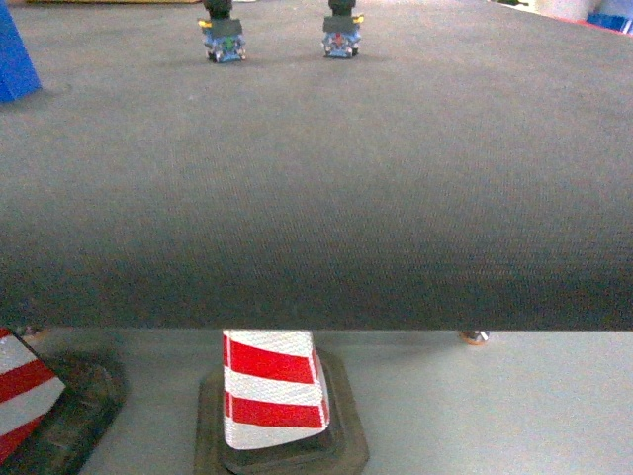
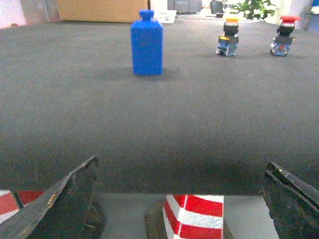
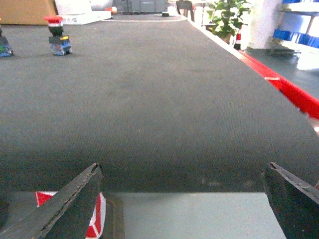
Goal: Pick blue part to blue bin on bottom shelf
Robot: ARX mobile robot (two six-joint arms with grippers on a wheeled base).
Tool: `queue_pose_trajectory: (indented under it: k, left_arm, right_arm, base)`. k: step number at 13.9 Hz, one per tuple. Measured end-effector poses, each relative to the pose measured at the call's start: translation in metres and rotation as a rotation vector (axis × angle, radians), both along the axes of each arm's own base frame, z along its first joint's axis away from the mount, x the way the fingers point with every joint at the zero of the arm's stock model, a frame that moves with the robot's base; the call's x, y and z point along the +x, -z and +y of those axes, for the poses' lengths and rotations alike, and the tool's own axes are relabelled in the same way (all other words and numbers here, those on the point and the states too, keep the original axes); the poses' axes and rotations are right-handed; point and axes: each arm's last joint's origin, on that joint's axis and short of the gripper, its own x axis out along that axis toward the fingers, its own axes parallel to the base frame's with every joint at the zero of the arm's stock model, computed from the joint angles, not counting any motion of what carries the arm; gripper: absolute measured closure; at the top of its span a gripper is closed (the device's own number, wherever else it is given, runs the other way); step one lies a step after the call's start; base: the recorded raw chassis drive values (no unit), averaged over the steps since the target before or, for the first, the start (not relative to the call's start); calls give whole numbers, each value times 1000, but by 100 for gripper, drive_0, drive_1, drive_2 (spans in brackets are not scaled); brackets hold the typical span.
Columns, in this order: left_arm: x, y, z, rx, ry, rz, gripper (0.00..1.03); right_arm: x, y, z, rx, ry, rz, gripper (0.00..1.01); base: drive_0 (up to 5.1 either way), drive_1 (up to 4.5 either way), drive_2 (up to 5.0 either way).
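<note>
The blue part (image 2: 147, 45), a bottle-shaped block, stands upright on the dark grey table (image 2: 159, 124), far ahead of my left gripper (image 2: 180, 167). In the head view only its edge (image 1: 15, 54) shows, at the top left. The left gripper is open and empty, level with the table's near edge. My right gripper (image 3: 183, 167) is also open and empty at that edge, further right. Neither gripper shows in the head view. Blue containers (image 3: 298, 22) sit on a rack at the far right; I cannot tell whether one is the blue bin.
Two push-button switches stand around the table's middle, one yellow-capped (image 2: 228, 42) and one red-capped (image 2: 284, 40). Red-and-white cones (image 1: 272, 391) (image 1: 25, 391) stand on the floor under the near edge. A red strip (image 3: 289, 89) runs along the table's right side. A cardboard box (image 2: 102, 10) lies beyond the table.
</note>
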Motion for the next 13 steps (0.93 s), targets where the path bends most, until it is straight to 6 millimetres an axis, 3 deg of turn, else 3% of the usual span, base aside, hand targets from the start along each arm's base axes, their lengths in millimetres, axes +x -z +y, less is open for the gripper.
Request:
queue_pose_trajectory:
  k: [13]
  left_arm:
    - [0,0,0,0,1,3,5]
  right_arm:
    - [0,0,0,1,1,0,3]
  base:
    - [0,0,0]
